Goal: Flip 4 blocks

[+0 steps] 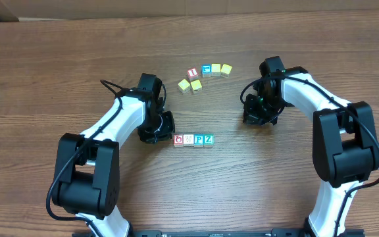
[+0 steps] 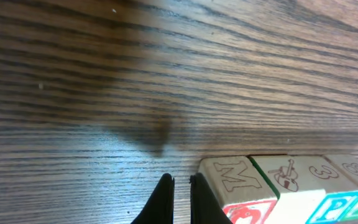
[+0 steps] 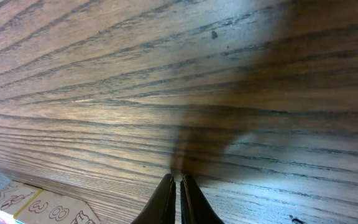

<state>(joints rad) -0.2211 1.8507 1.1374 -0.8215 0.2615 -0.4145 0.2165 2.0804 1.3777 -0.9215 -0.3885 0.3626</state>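
Observation:
Four blocks lie in a row on the wooden table: red "O", whitish, blue "P" and teal "Z". My left gripper sits low just left of the red block, shut, with nothing in it. In the left wrist view its fingertips stand right beside the red block, whose side shows an "M"; the whitish block follows. My right gripper rests well to the right of the row, shut and empty, over bare wood.
At the back lie a red "1" cube, a blue cube and several yellow cubes. Block sides show in the right wrist view's lower left corner.

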